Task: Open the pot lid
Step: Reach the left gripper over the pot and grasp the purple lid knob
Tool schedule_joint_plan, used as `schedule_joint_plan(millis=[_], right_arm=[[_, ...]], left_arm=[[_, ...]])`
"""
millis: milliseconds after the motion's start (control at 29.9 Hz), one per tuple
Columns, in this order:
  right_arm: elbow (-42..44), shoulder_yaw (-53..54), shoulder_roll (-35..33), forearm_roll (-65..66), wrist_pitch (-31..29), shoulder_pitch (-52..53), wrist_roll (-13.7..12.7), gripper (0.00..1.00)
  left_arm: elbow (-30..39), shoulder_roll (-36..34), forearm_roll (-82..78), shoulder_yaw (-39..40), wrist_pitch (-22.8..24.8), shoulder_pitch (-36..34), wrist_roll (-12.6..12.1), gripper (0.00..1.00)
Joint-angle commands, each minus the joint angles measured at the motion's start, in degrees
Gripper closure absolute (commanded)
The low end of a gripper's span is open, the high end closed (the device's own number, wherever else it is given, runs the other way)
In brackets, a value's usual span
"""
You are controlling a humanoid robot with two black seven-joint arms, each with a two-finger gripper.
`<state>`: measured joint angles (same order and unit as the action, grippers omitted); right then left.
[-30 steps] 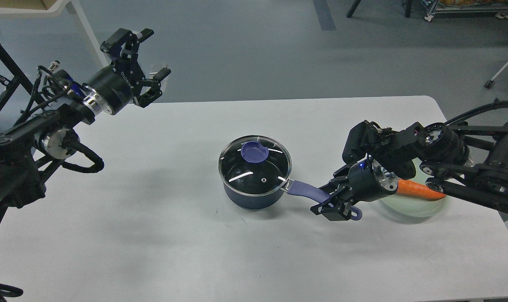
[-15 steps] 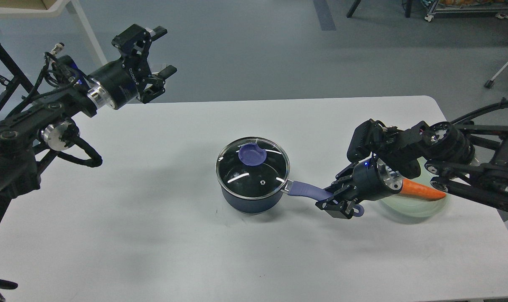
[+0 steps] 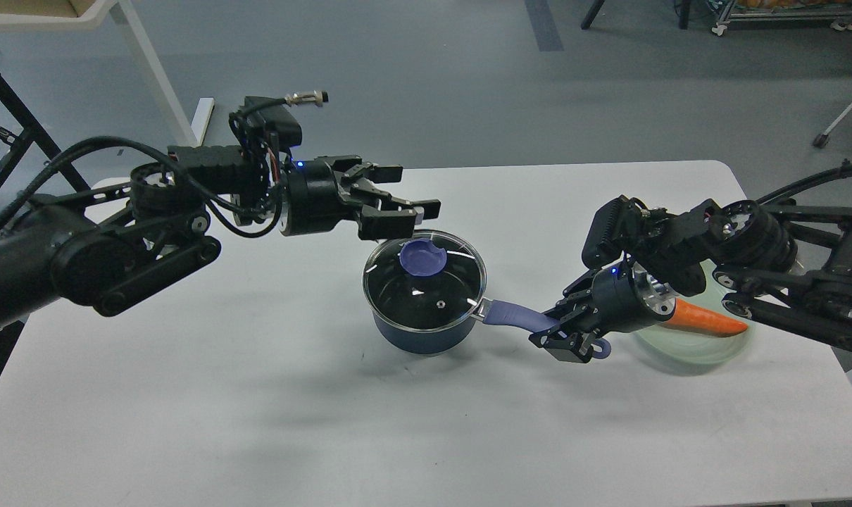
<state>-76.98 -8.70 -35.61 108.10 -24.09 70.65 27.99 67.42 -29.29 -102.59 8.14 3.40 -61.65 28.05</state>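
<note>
The dark navy pot (image 3: 420,334) stands at the middle of the white table (image 3: 257,394). Its clear glass lid (image 3: 426,282) with a purple-blue knob (image 3: 423,259) sits on top. The pot's long purple handle (image 3: 516,315) points right. My right gripper (image 3: 565,336) is shut on the far end of the handle. My left gripper (image 3: 405,204) is open, its fingers spread, and hovers just above and behind the lid's knob, not touching it.
A pale green glass plate (image 3: 700,345) with an orange carrot (image 3: 708,320) lies at the right, partly under my right arm. A white table leg (image 3: 151,63) and a black frame stand on the floor at the far left.
My left arm has swung from the far left corner rightward and down, bringing its open gripper over the lid. The right gripper and pot have hardly moved.
</note>
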Motion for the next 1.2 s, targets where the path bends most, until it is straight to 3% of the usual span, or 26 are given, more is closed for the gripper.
schedule_joint_plan(millis=[0, 201, 770, 836, 970, 1171], right_arm=[[-0.01, 0.00, 0.11, -0.08, 0.01, -0.16, 0.01, 0.73], [-0.01, 0.00, 0.02, -0.08, 0.01, -0.16, 0.01, 0.73], [0.07, 0.18, -0.07, -0.08, 0.01, -0.60, 0.01, 0.72], [0.07, 0.18, -0.16, -0.08, 0.01, -0.60, 0.01, 0.72], [0.07, 0.35, -0.07, -0.08, 0.01, -0.60, 0.01, 0.72], [0.07, 0.35, -0.07, -0.08, 0.01, -0.69, 0.01, 0.72]], left_arm=[[-0.10, 0.89, -6.03, -7.07, -6.47, -2.07, -0.05, 0.01], [-7.21, 5.64, -12.19, -8.49, -8.42, -1.99, -0.05, 0.01], [-11.96, 8.98, -10.44, -11.21, -8.41, 0.30, -0.05, 0.04], [-12.31, 9.07, -10.35, -11.21, -8.50, 0.47, -0.05, 0.14], [-12.40, 9.42, -9.91, -11.21, -8.59, 0.56, -0.05, 0.60], [-12.06, 9.42, -9.91, -11.13, -10.43, 0.21, -0.05, 0.74]])
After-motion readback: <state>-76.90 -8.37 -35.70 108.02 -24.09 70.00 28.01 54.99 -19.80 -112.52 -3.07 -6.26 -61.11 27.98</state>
